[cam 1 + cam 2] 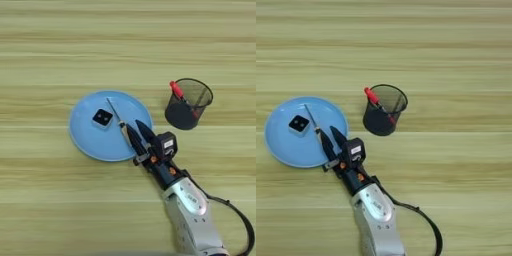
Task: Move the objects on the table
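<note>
On the blue plate (85,135) the right gripper (136,131) straddles the screwdriver (118,120), fingers spread to either side of its handle; the red pen (178,92) already leans in the mesh cup (189,104) right of the plate; this looks like the release step, so opening and moving away should follow.

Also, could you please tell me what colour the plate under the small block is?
The plate is light blue, clearest in the left eye view.

One round blue plate (87,137), one small black square block (102,118), one thin-shafted screwdriver (114,111), one black mesh cup (190,104) and one red pen (177,90) on one light wood-grain table (128,45).
</note>
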{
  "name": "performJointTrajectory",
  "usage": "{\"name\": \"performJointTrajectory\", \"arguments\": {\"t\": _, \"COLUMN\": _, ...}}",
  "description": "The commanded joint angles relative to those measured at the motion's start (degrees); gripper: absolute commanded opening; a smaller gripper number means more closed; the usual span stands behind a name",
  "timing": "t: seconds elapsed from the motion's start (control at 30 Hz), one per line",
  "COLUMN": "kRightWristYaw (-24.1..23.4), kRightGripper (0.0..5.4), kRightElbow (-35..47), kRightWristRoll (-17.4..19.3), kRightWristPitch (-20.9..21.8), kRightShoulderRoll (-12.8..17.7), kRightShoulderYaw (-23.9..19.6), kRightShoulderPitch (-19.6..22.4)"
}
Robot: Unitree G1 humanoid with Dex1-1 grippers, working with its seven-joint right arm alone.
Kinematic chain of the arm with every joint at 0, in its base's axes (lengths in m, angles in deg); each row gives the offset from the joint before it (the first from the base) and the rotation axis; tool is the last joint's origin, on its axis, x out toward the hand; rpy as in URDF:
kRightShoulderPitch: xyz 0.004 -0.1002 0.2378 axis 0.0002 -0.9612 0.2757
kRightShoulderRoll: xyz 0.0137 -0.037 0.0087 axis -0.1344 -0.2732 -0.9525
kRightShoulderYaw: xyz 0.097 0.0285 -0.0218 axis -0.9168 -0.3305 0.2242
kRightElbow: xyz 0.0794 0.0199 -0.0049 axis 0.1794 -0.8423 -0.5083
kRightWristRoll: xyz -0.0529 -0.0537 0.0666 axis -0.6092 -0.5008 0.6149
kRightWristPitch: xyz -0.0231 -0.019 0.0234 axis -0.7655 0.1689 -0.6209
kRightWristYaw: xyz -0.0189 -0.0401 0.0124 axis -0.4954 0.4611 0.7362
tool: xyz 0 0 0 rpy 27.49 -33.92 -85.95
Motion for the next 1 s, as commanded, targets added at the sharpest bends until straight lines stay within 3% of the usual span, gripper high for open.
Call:
{"name": "performJointTrajectory", "arguments": {"t": 0.03, "kRightWristYaw": -0.4, "kRightGripper": 2.04, "kRightElbow": 2.1, "kRightWristRoll": -0.4, "kRightWristPitch": 0.4, "kRightShoulderRoll": -0.4, "kRightShoulderYaw": -0.3, "kRightShoulderPitch": 2.7}}
{"name": "performJointTrajectory", "arguments": {"t": 0.2, "kRightWristYaw": -0.9, "kRightGripper": 2.71, "kRightElbow": 3.5, "kRightWristRoll": -1.4, "kRightWristPitch": 1.1, "kRightShoulderRoll": 0.0, "kRightShoulderYaw": -0.6, "kRightShoulderPitch": 2.9}}
{"name": "performJointTrajectory", "arguments": {"t": 0.43, "kRightWristYaw": -3.6, "kRightGripper": 3.73, "kRightElbow": 13.7, "kRightWristRoll": -5.5, "kRightWristPitch": 2.9, "kRightShoulderRoll": 2.5, "kRightShoulderYaw": -2.4, "kRightShoulderPitch": 1.8}}
{"name": "performJointTrajectory", "arguments": {"t": 0.8, "kRightWristYaw": -9.3, "kRightGripper": 5.34, "kRightElbow": 19.6, "kRightWristRoll": -9.3, "kRightWristPitch": 1.0, "kRightShoulderRoll": 5.3, "kRightShoulderYaw": -7.8, "kRightShoulderPitch": 3.5}}
{"name": "performJointTrajectory", "arguments": {"t": 1.0, "kRightWristYaw": -13.0, "kRightGripper": 5.39, "kRightElbow": 18.1, "kRightWristRoll": -11.5, "kRightWristPitch": -2.4, "kRightShoulderRoll": 6.1, "kRightShoulderYaw": -10.5, "kRightShoulderPitch": 6.9}}
